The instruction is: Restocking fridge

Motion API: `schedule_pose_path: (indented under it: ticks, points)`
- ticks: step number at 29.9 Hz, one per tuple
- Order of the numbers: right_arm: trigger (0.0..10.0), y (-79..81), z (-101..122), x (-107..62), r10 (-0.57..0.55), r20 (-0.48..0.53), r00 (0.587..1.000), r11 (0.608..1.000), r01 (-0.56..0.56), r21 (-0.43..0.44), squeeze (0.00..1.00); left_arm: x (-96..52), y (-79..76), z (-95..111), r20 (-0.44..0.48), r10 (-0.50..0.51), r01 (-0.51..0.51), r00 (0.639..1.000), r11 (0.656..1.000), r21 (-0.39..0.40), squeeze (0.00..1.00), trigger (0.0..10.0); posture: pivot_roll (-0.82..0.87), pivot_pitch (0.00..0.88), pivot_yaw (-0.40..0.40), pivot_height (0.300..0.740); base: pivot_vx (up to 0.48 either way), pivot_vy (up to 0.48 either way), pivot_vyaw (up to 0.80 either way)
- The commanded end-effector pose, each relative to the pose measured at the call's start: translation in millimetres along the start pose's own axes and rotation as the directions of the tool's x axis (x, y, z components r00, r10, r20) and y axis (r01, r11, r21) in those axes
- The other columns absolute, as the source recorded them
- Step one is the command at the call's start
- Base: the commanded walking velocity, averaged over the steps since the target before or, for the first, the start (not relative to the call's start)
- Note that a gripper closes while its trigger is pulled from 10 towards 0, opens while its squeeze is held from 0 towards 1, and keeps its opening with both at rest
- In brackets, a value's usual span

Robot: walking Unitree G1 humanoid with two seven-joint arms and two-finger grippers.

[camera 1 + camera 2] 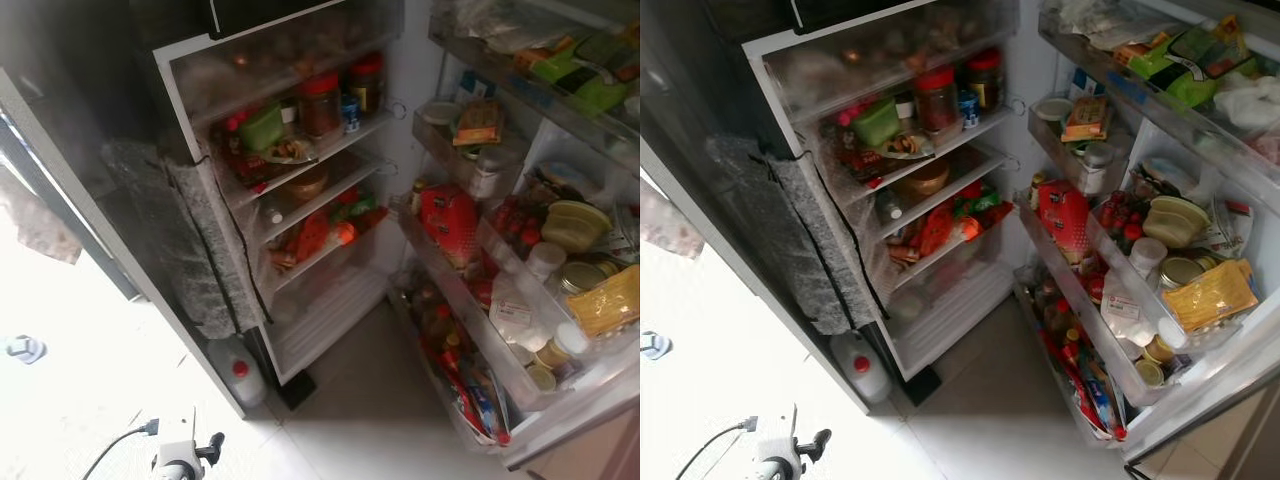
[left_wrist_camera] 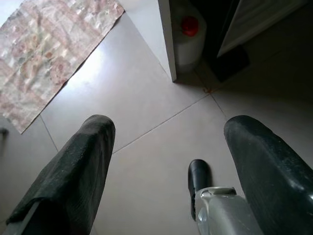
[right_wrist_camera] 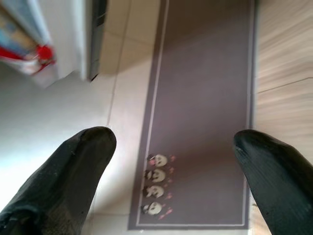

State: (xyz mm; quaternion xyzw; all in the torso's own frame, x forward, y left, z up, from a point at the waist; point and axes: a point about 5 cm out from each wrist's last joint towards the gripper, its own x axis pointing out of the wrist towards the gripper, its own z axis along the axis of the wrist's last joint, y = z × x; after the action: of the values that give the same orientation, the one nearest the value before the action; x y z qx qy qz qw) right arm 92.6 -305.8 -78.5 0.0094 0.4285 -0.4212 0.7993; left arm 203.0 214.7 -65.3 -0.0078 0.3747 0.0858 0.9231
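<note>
Left eye view showed the fridge point(image 1: 300, 330) standing open, two red-lidded jars point(image 1: 340, 95) on its upper shelf, one white jug point(image 1: 240, 372) on the floor beside it; left gripper point(image 2: 168, 147) and right gripper point(image 3: 173, 161) hung over floor, fingers spread wide, holding nothing.

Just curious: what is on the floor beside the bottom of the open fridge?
A white plastic jug with a red cap stands there on the floor tiles. Its far side is hidden by the fridge's outer wall, so its contents cannot be told.

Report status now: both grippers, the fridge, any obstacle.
Left gripper open, empty, above floor tiles. Right gripper open, empty, over grey mat. Fridge open, shelves full. White jug on floor by fridge.
</note>
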Motion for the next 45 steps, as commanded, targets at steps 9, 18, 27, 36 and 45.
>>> schedule_pose_path:
  ticks: [9, 18, 27, 36, 45]
  points:
    - [10.0, -24.2, -3.3, 2.1, -0.146, -0.014, 0.989, 0.988, 0.146, 0.053, 0.00, -0.9, 2.5, -4.3, -0.022, 0.011, -0.011, 1.000, 1.000, 0.004, 0.00, 10.0, -0.09, 0.034, 0.078, 0.740, 0.000, 0.000, 0.00]
    - [10.0, -36.4, 12.6, 7.1, -0.204, 0.026, 0.979, 0.976, 0.201, 0.088, 0.00, -1.6, 2.9, -6.4, -0.026, 0.015, -0.014, 1.000, 1.000, 0.003, 0.00, 10.0, -0.09, 0.038, 0.078, 0.740, 0.000, 0.000, 0.00]
    - [10.0, -55.5, 45.4, 14.0, -0.294, 0.101, 0.950, 0.946, 0.274, 0.175, 0.00, -1.6, 3.1, -6.6, -0.027, 0.014, -0.014, 1.000, 1.000, 0.005, 0.00, 10.0, -0.09, 0.041, 0.081, 0.740, 0.000, 0.000, 0.00]
    - [10.0, -72.6, 78.9, 18.6, -0.321, 0.184, 0.929, 0.936, 0.281, 0.214, 0.00, -1.4, 3.8, -6.1, -0.028, 0.013, -0.013, 1.000, 1.000, 0.007, 0.00, 10.0, -0.09, 0.044, 0.088, 0.740, 0.000, 0.000, 0.00]
    - [10.0, -39.9, 114.6, 17.5, -0.088, 0.343, 0.935, 0.989, 0.040, 0.145, 0.00, -1.1, 5.3, -4.9, -0.026, 0.015, -0.015, 1.000, 1.000, 0.012, 0.00, 10.0, -0.10, 0.051, 0.088, 0.740, 0.000, 0.000, 0.00]
